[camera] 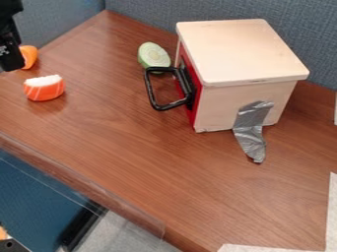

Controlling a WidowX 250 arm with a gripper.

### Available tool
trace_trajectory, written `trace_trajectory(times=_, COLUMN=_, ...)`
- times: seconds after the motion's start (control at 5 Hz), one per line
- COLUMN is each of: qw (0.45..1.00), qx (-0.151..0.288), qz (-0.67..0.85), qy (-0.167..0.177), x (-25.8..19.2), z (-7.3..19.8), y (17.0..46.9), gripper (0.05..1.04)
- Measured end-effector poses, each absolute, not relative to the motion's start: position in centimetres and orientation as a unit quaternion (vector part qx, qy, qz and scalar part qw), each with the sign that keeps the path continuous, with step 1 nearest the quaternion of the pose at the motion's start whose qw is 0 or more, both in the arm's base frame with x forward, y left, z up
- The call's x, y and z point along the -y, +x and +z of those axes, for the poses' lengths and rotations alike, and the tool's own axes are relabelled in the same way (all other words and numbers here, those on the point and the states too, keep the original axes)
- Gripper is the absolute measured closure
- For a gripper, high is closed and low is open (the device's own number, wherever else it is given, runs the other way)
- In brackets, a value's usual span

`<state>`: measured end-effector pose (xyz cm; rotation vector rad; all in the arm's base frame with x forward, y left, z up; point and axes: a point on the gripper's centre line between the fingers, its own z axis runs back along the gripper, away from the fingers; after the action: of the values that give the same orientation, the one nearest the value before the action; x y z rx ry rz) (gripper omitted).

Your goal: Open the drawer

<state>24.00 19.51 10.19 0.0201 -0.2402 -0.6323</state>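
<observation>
Pale wooden box [240, 49], flat-topped w/ rounded corners, sat on the brown wood-grain table [145, 162], upper R of cam view. Its red-fronted drawer [186, 74] was on the box's L side in view, front flush w/ the box, so drawer looked shut. Black squared loop handle [150, 91] stuck out from the red front, over the table.

Black two-finger pincer [9, 54] was at the upper L edge, partly cut off by the frame, well apart from the handle. Couldn't tell if open or closed.

Other stuff: oval pale-green veg piece w/ darker green rim [152, 54] lay just beyond the handle, near the box; couldn't tell if touching. Orange toy sushi pc w/ white top [44, 89] was on the L part of the table, near the pincer. Small plain-orange rounded obj [28, 56] lay behind it, partly hidden by the pincer. Crinkled silver-grey tape strip [250, 133] ran from the box's near side down onto the table. Blue-grey fabric partition [138, 15] stood behind the table. Off-white strips [331, 211] ran along the lower R edges. Clear plastic edging [99, 189] lined the table's lower L side.
</observation>
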Motion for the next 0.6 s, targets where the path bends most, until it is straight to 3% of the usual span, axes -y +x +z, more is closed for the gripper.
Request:
trace_trajectory(times=0.4, qw=0.958, qx=0.127, qz=-0.255, qy=-0.031, x=-18.1, z=8.2, y=23.8, gripper=0.083)
trace_trajectory(times=0.6, qw=0.964, qx=0.136, qz=-0.226, qy=-0.031, x=-16.3, z=7.5, y=24.2, gripper=0.083)
